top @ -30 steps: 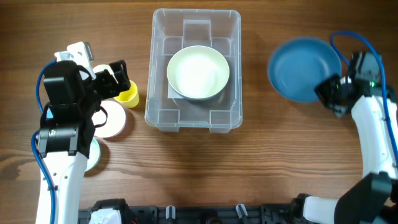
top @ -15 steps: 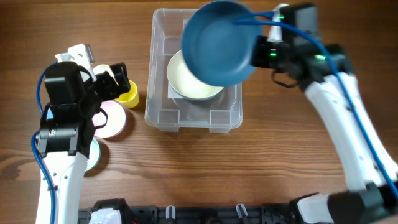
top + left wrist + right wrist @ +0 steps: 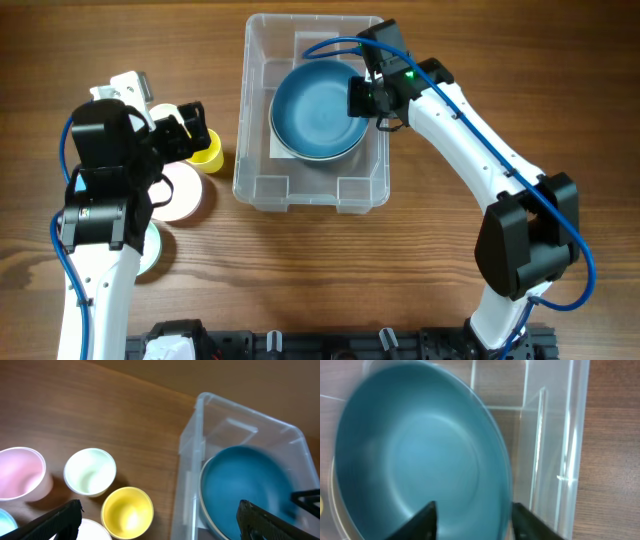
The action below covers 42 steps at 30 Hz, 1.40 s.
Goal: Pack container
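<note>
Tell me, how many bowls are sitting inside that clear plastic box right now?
2. A blue bowl lies on top in the middle of the container. It is nested in a white bowl, of which only a thin rim shows. Anything beneath them would be hidden.

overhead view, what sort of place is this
Probably a robot test bench rather than a kitchen: a wooden table, two robot arms, and a clear container holding a blue bowl beside small plastic cups.

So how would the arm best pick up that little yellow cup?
By its rim, from straight above: the yellow cup stands upright, mouth open, so one finger can go inside, one outside. Probably at the side facing the container, clear of the pale green cup.
</note>
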Motion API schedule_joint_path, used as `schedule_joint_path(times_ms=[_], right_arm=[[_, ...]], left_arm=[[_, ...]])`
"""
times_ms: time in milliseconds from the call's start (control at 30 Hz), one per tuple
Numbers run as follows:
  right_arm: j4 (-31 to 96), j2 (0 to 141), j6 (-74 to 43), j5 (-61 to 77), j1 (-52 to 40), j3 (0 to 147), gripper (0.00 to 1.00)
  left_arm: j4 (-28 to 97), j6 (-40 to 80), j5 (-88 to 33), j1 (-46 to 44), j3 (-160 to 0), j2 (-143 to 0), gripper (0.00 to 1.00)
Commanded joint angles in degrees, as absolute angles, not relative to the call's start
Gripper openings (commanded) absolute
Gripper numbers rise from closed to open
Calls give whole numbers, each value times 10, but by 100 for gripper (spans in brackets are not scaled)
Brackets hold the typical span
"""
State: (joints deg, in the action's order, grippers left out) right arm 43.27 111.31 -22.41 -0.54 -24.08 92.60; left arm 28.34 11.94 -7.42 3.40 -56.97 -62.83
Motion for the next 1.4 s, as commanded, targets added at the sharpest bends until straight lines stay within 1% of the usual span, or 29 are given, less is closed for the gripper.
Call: schedule_joint_path(times_ms=[0,100,167,233,300,467,600,667,733,767,800,833,867,933,1033,1067,1200,1333,1367], right_arm=[[443,1093,-210,-22,-236,954,54],[463,1040,-215,-35,-213,955,56],[481,1000,-227,-35,-190,955,56],[508,961,-226,-34,-161,955,56],[556,918,-225,-35,-116,955,56],[627,892,-224,-34,-47,955,56],[655,897,-205,-34,-26,950,56],[654,897,-203,-35,-27,950,56],[653,897,-204,-34,-27,950,55],[653,897,-204,-34,-27,950,55],[652,897,-204,-34,-27,949,55],[652,897,-204,-34,-27,949,55],[652,897,-204,-34,-27,949,55],[652,897,-207,-34,-27,949,55],[653,897,-210,-34,-27,949,55],[654,897,-210,-34,-27,949,55],[654,897,-212,-34,-27,949,55],[654,897,-211,-34,-27,949,55],[654,897,-212,-32,-27,949,55]], left_arm=[[264,125,-142,36,-585,-622,100],[309,124,-135,14,-614,-623,99],[344,117,-100,-20,-638,-628,99],[372,90,-66,-62,-659,-635,100],[407,77,-31,-130,-691,-662,100],[428,77,-31,-231,-723,-751,100],[434,77,-32,-281,-724,-835,98],[441,78,-41,-293,-724,-863,91],[452,77,-66,-303,-723,-883,74],[455,78,-69,-308,-723,-890,64],[455,77,-69,-311,-723,-896,58],[455,77,-69,-314,-723,-901,55],[454,78,-69,-317,-723,-909,50],[453,78,-68,-321,-723,-929,34],[453,79,-69,-320,-723,-960,30],[453,79,-69,-320,-723,-972,25],[453,79,-70,-320,-723,-1004,21],[431,79,-70,-320,-723,-1025,23],[418,77,-70,-320,-723,-1031,24]])
